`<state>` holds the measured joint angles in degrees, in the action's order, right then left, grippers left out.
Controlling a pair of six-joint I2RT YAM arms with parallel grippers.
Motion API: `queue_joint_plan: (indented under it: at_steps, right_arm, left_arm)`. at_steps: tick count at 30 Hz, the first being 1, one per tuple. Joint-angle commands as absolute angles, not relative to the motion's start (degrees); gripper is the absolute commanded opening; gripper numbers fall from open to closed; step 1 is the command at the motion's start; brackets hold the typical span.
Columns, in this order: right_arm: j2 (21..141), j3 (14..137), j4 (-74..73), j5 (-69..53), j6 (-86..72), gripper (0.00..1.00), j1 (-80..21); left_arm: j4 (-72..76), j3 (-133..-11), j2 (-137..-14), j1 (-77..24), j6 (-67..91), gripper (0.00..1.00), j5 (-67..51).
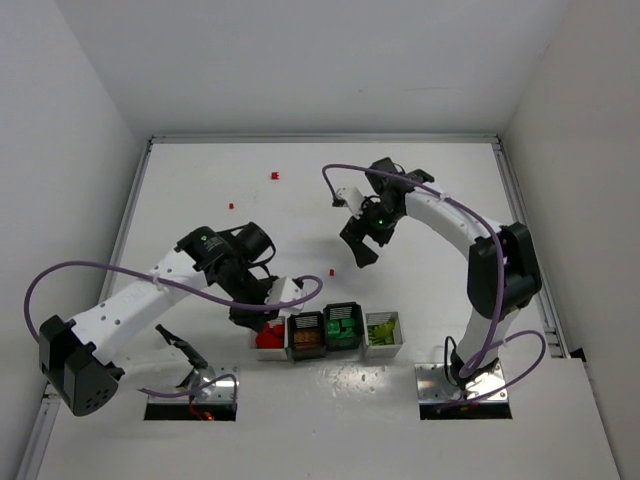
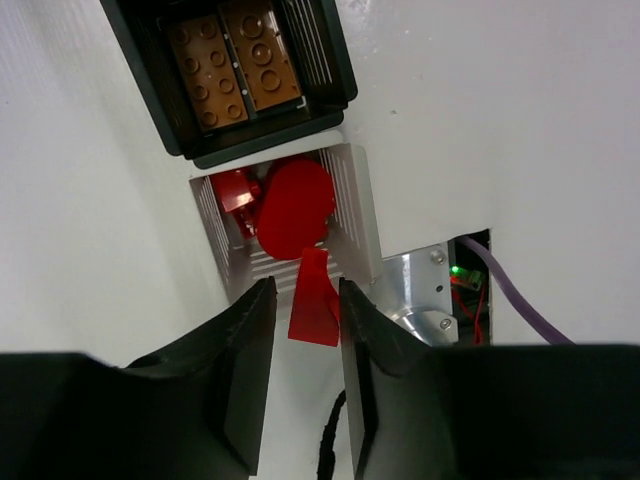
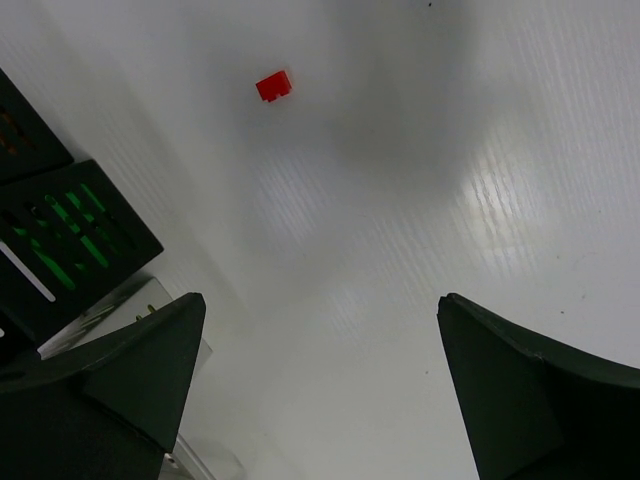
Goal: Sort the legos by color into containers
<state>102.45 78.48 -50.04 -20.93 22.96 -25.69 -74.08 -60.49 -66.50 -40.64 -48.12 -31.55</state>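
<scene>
White tabletop (image 1: 300, 200); left gripper (image 2: 305, 288) barely parted around a red lego (image 2: 315, 312) above the white container (image 2: 355, 200), hold unclear. Empty right gripper (image 3: 320, 300) spread wide. Risk: lego clips rim, lands outside.

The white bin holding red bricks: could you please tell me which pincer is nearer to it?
Left. The left pincer hangs right above the white bin; the right pincer hovers farther back, beyond the green-brick bin.

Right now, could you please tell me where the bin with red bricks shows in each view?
Top: bin with red bricks, left end of the row.
Left wrist: centre, just past the fingers.
Right wrist: not in it.
Landmark: the neighbouring bin of brown bricks, in both.
</scene>
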Motion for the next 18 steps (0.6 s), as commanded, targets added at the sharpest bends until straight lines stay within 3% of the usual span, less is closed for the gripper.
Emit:
queue_joint_plan:
  at_steps: [1,5,11,18]
  right_arm:
    - [102.74,80.77,-49.31,-20.21,23.73,1.00,-26.89]
    - [102.74,80.77,-49.31,-21.45,23.73,0.98,-27.95]
    - [102.74,79.72,-48.26,-21.45,23.73,0.91,-29.79]
    - [102.92,79.10,-45.80,-17.94,23.73,0.86,-31.82]
  left_arm:
    - [-73.31,-60.47,-64.78,-41.31,-49.66,0.43,-30.76]
    - [-70.32,-59.42,-63.19,-41.31,-48.25,0.59,-28.75]
    - [-64.70,-60.55,-61.27,-39.03,-44.57,0.61,-28.13]
    - [-39.17,-62.32,-56.43,-28.22,-19.41,0.64,-27.96]
